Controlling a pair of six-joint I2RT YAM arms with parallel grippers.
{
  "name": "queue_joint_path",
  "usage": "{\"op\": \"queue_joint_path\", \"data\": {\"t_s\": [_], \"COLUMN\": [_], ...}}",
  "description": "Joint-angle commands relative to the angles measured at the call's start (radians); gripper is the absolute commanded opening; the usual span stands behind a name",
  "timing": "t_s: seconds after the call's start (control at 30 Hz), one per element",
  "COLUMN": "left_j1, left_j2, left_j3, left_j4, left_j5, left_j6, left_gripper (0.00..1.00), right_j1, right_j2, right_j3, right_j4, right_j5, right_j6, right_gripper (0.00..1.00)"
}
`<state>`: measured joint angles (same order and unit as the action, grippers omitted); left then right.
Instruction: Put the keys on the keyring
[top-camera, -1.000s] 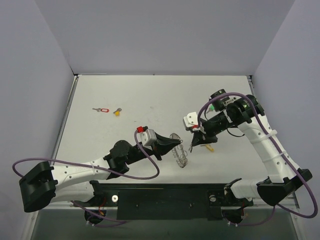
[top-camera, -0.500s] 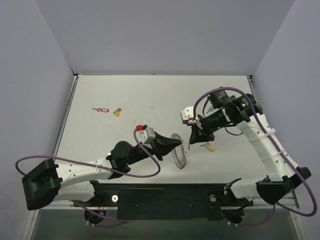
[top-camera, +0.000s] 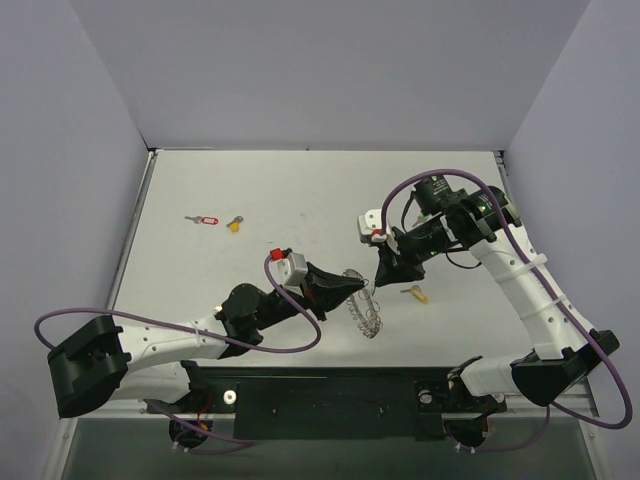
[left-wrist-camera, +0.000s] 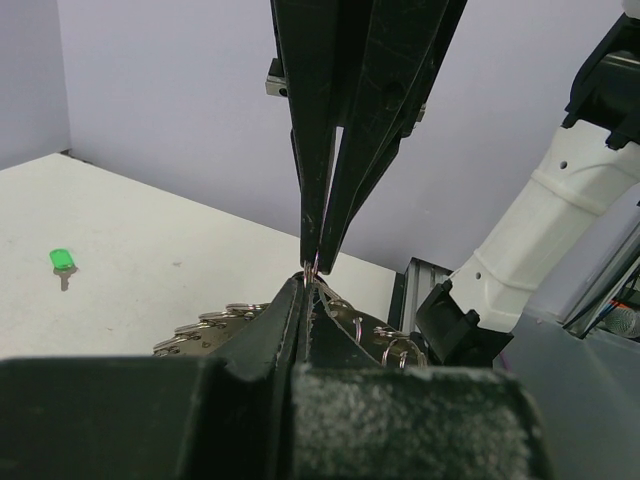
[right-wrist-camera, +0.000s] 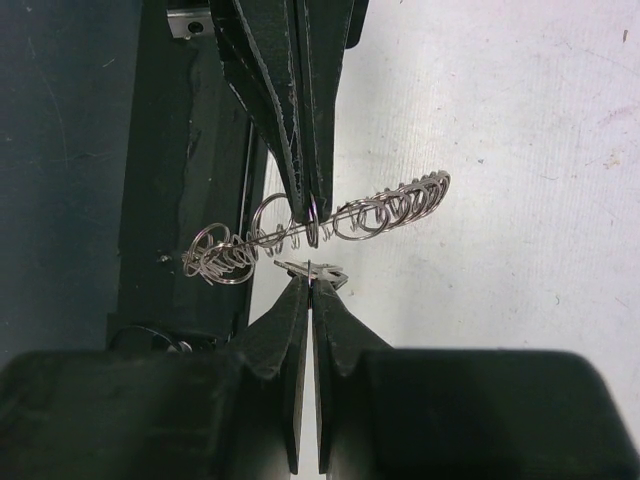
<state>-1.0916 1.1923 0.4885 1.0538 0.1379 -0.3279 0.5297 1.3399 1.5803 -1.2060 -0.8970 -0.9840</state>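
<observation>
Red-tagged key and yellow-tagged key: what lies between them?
Only bare table, seen in the top view, separates the red-tagged key from the yellow-tagged key.

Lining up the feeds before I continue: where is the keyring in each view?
Top external: keyring just below centre, between the arms.
Left wrist: keyring lower centre, flanking the left gripper.
Right wrist: keyring mid-frame, above the key in the right gripper.
Shared landmark: the left gripper, shut on it.

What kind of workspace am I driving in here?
Likely a robot lab test cell: plain pale lilac walls enclose a white tabletop, with two white robot arms mounted at a black metal rail.
</observation>
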Motion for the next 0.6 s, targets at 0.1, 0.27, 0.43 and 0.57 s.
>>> {"op": "queue_joint_path", "data": {"t_s": [0.1,0.27,0.43,0.57], "left_j1": [-0.005,-0.004,-0.005,-0.004], "left_j2": [0.013,0.013,0.015,0.015], "left_j3": [0.007,0.007,0.01,0.005], "left_j4": [0.121,0.124,0.123,0.123], "left_j5": [-0.008,-0.008,0.0,0.008], "left_j6": [-0.031,-0.031,-0.036,-0.04], "left_gripper": [0.0,0.0,0.0,0.0], "right_j1": [0.009,0.007,0.004,0.0], "right_j2": [0.008,0.008,0.013,0.013], "right_j3": [0.033,0.034,0.038,0.047], "right_j4": [0.002,0.005,0.01,0.008], "right_j5": [-0.043,-0.049,-0.04,-0.039], "right_j6": [0.028,0.036,0.039,0.042], "right_gripper": [0.0,0.0,0.0,0.0]}}
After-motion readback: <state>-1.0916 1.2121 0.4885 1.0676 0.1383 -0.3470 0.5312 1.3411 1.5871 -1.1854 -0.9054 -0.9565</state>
